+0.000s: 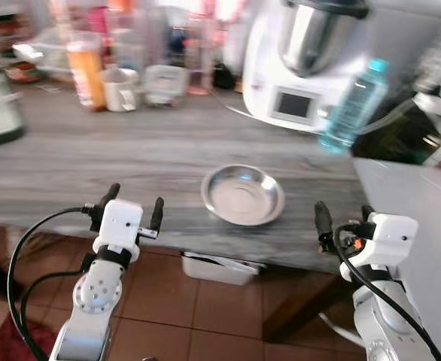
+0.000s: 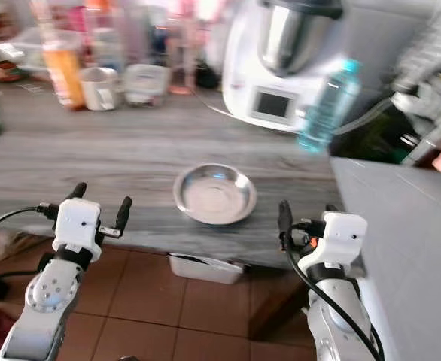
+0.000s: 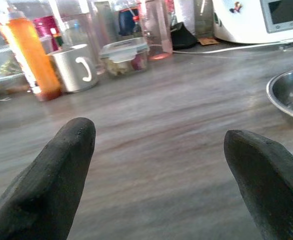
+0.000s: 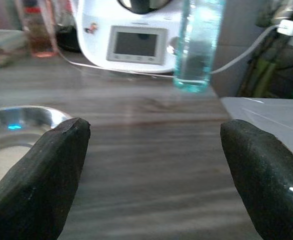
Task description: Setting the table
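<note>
Two grippers: both held at the near edge of the grey wood-grain surface (image 1: 92, 162), neither touching anything.
Left gripper (image 1: 133, 207): at 9 o'clock from the bowl, apart from it; fingers (image 3: 46, 185) spread wide, nothing between them.
Orange bottle (image 1: 86, 71): upright at the far left of the surface, just beside the mug.
White mug (image 1: 119, 89): upright, handle facing the camera in the left wrist view.
Lidded container (image 1: 165, 81): clear plastic box at 3 o'clock of the mug, contents not legible.
Steel bowl (image 1: 243, 194): task item; shallow, upright, near the front edge of the surface, between the two grippers; appears empty.
Kitchen machine (image 1: 299, 64): white body with a steel jug and a small screen, at 12 o'clock from the bowl, well apart; a white cable runs along the surface beside it.
Water bottle (image 1: 354, 105): clear blue, blurred; whether it stands on the surface or is held cannot be told.
Right gripper (image 1: 344, 218): at 4 o'clock from the bowl, near the surface's corner; fingers (image 4: 41, 175) spread wide, holding nothing.
Grey panel (image 1: 424, 226): flat, adjoining the right end of the surface.
</note>
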`<state>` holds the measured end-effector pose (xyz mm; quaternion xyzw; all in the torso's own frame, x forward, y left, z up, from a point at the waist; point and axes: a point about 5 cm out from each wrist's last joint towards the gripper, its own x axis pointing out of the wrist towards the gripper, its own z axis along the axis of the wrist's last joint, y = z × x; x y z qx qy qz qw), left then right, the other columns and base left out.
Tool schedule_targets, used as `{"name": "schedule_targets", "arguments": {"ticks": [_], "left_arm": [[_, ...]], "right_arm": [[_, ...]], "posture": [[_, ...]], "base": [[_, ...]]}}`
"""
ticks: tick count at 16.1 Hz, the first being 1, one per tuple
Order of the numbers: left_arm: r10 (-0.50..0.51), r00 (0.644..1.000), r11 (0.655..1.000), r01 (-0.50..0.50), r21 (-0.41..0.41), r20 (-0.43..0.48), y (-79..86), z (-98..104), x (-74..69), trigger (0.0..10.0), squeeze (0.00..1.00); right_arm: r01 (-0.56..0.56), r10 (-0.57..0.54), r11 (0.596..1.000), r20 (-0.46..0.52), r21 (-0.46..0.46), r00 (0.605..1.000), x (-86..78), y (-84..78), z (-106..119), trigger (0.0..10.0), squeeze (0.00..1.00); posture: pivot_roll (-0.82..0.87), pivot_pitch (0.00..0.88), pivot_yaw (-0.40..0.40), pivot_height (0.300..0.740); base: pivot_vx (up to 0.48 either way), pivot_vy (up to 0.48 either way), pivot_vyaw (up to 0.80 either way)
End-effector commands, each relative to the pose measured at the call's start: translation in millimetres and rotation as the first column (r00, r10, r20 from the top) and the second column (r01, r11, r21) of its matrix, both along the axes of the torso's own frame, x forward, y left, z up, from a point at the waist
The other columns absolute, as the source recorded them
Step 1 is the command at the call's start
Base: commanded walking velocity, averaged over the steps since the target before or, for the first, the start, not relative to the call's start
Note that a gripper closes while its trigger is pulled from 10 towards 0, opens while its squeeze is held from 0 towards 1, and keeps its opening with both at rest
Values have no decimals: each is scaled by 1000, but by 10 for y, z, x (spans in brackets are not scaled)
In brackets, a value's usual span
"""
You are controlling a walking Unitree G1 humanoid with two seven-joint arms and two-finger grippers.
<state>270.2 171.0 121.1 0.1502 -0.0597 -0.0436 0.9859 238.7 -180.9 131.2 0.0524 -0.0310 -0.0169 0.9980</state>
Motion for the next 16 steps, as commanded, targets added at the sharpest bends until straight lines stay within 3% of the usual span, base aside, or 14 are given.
{"name": "schedule_targets", "arguments": {"ticks": [1, 7, 16], "left_arm": [[-4, 1000, 1000, 4, -7, -15, 10, 11, 25, 10000, 0], [-2, 1000, 1000, 2, 3, -30, -51, -14, 50, 10000, 0], [11, 999, 1000, -10, 13, -46, -55, -20, 62, 10000, 0]], "right_arm": [[11, -11, 1000, 32, -5, 999, -16, -26, 64, 10000, 0], [23, -23, 1000, 30, -7, 999, -30, -19, 52, 10000, 0], [23, -23, 1000, 44, -5, 999, -19, -26, 83, 10000, 0]], "posture": [[184, 87, -96, 714], [171, 89, -87, 714], [174, 93, -91, 714]], "base": [[0, 0, 0], [0, 0, 0], [-295, 0, 0]]}}
